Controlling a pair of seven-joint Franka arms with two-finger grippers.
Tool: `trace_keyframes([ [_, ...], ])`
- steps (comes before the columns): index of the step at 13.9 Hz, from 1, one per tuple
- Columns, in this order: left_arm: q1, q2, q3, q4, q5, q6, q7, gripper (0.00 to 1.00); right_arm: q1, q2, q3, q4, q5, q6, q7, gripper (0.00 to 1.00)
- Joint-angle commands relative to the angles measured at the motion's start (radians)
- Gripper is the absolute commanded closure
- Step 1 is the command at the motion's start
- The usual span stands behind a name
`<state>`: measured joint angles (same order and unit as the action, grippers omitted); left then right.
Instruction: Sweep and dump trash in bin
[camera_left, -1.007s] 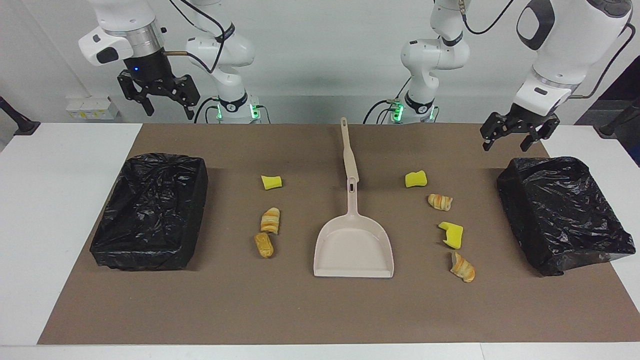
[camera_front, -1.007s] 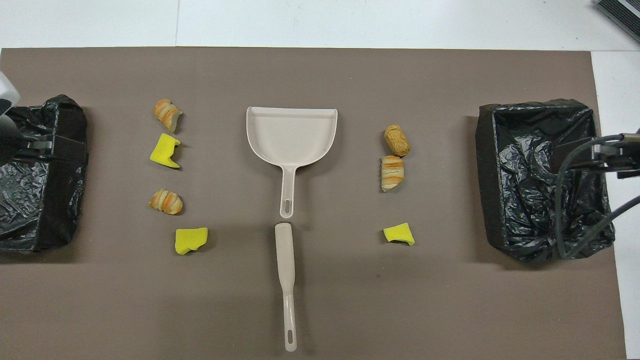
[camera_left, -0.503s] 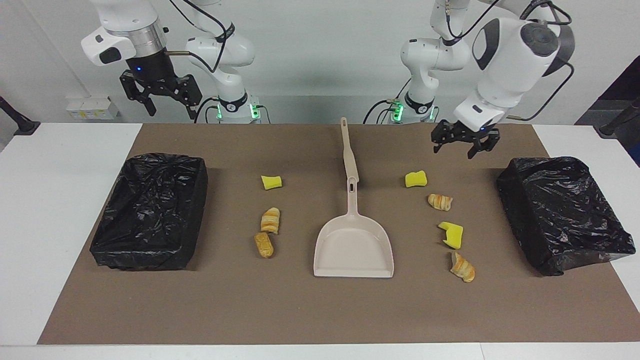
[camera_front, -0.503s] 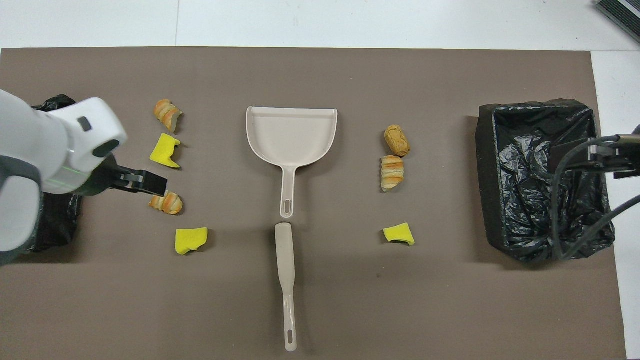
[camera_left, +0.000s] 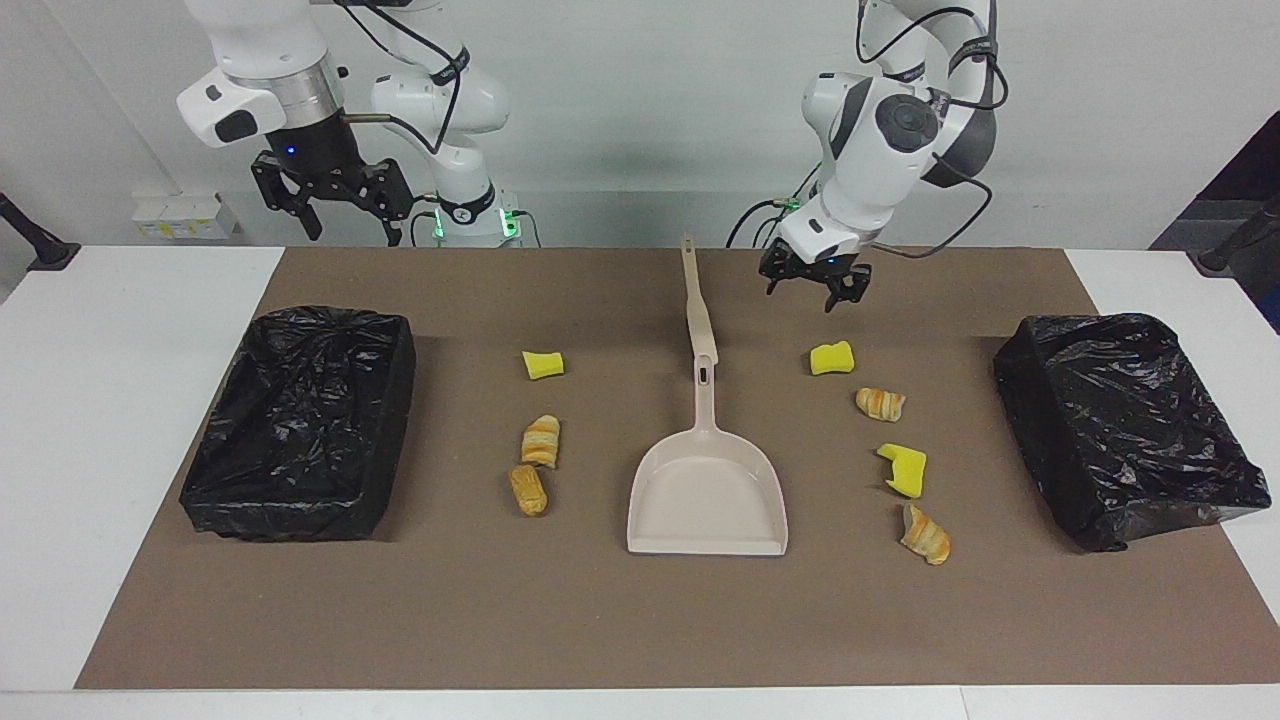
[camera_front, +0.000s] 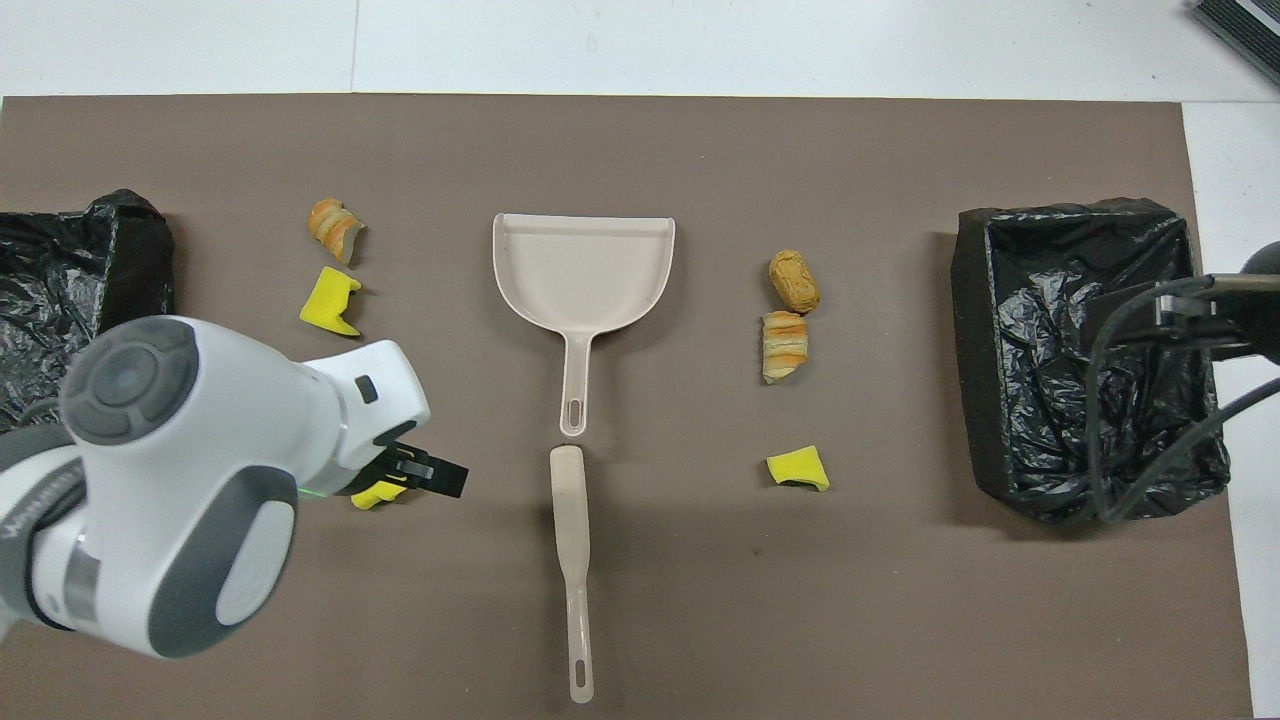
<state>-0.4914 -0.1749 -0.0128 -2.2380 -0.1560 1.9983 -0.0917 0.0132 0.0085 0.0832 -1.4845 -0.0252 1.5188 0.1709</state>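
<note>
Nothing is swept yet: the left gripper (camera_left: 815, 288), jaws spread and empty, hangs over the mat between the brush handle (camera_left: 695, 305) and a yellow sponge chunk (camera_left: 831, 358). The right gripper (camera_left: 335, 200), jaws also apart, waits high above its end of the table. Next, the left likely needs to descend squarely onto that handle.

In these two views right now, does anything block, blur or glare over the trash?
Overhead view: the left arm's body covers one striped piece and most of a yellow sponge chunk. Facing view: all seven bits show under even light; the black bin liner has soft sheen, no harsh glare.

Left pincer (camera_left: 818, 288) hangs low, fingers apart (empty); right pincer (camera_left: 335, 208) raised, likewise spread
</note>
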Motion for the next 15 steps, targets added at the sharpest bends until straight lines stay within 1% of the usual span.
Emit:
trace_keyframes([
  [1,-0.134,-0.055,0.016,-0.188,-0.01,0.181,-0.117,0.0,0.071,0.054,0.006,-0.016,-0.007,0.104,0.011,0.0],
  [3,-0.221,-0.099,0.007,-0.302,-0.01,0.331,-0.257,0.0,0.128,0.085,0.004,-0.007,-0.01,0.148,0.093,0.0],
  [4,-0.272,-0.109,0.005,-0.324,-0.01,0.371,-0.325,0.0,0.152,0.105,0.004,-0.003,-0.013,0.155,0.104,0.0],
  [5,-0.306,-0.106,-0.002,-0.325,-0.01,0.385,-0.377,0.0,0.183,0.129,0.004,-0.003,-0.013,0.159,0.108,0.0],
  [6,-0.326,-0.098,-0.013,-0.331,-0.008,0.398,-0.391,0.0,0.212,0.152,0.004,-0.002,-0.013,0.167,0.131,0.0],
  [8,-0.352,-0.095,-0.065,-0.399,-0.01,0.491,-0.43,0.0,0.275,0.209,0.004,0.001,-0.015,0.204,0.212,0.0],
  [10,-0.352,-0.086,-0.079,-0.404,-0.008,0.516,-0.48,0.0,0.353,0.261,0.003,0.021,-0.016,0.231,0.291,0.0],
  [11,-0.352,-0.086,-0.079,-0.405,-0.008,0.514,-0.48,0.05,0.384,0.28,0.004,0.03,-0.018,0.248,0.309,0.0],
  [12,-0.349,-0.086,-0.079,-0.405,-0.008,0.508,-0.479,0.2,0.389,0.286,0.004,0.03,-0.016,0.265,0.311,0.0],
  [13,-0.346,-0.086,-0.079,-0.404,-0.008,0.508,-0.479,0.3,0.402,0.303,0.006,0.035,-0.016,0.271,0.315,0.0],
  [14,-0.343,-0.086,-0.079,-0.404,-0.008,0.508,-0.479,0.47,0.434,0.339,0.003,0.056,-0.019,0.29,0.318,0.0],
  [15,-0.339,-0.084,-0.079,-0.404,-0.008,0.507,-0.48,0.71,0.47,0.387,-0.002,0.099,-0.024,0.296,0.347,0.0],
])
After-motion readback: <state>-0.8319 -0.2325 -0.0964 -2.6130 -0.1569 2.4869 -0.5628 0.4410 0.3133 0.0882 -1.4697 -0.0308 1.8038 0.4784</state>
